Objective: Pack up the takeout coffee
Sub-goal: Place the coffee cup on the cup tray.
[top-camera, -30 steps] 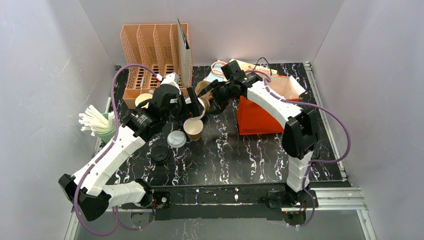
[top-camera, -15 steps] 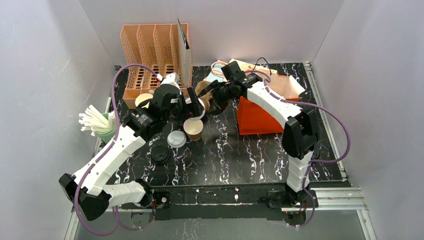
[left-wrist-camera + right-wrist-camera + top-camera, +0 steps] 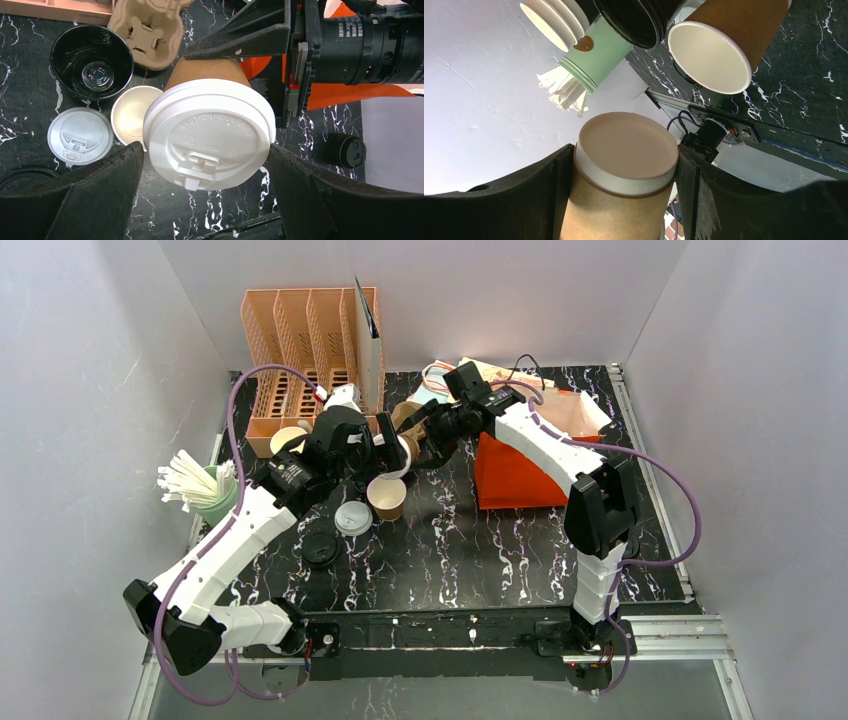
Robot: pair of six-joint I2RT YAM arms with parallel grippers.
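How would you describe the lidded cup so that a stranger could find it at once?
Start at the orange bag on the right of the table. Just left of it, the right hand grips a brown paper cup. It alone wears a white lid; the other brown cup and the black cup nearby stand open.

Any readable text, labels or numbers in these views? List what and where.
"CAUTION": embossed on the lid of the cup; the rest of that arc and the small digits below it are too faint to read.
White print on the motor: too small to read.
Embossed marks on the loose lid: unreadable.
Brown badge on the green cup: no legible words.
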